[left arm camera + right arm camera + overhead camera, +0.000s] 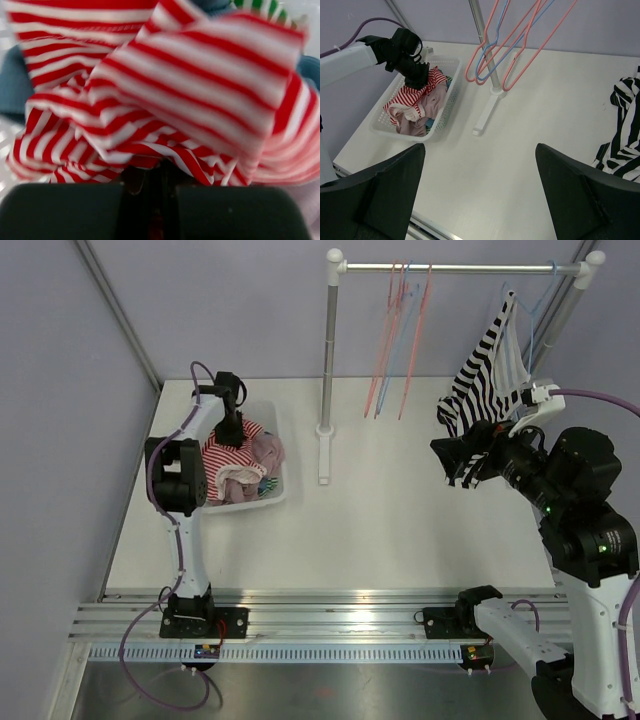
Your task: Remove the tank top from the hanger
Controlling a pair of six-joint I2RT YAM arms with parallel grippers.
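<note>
Right end of rail (pixel 450 268): tank top (pixel 482 380), blk/wht stripe, hung on blue hanger (pixel 528 308), hem bunched near right pincer (pixel 480 150).
- Right pincer: fingers wide apart, nothing held.
- Left pincer (pixel 231 430): together, clamped on red-striped cloth (pixel 222 452) in basket (pixel 283 490).
- Step (est.): approach/grasp; top not yet off.
- Next (est.): close on fabric, work strap off hanger arm.

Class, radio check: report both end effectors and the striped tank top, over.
Left end effector shut on red-striped garment in basket. Right end effector open beside black-and-white tank top, on blue hanger. Empty hangers hang apart from it.
</note>
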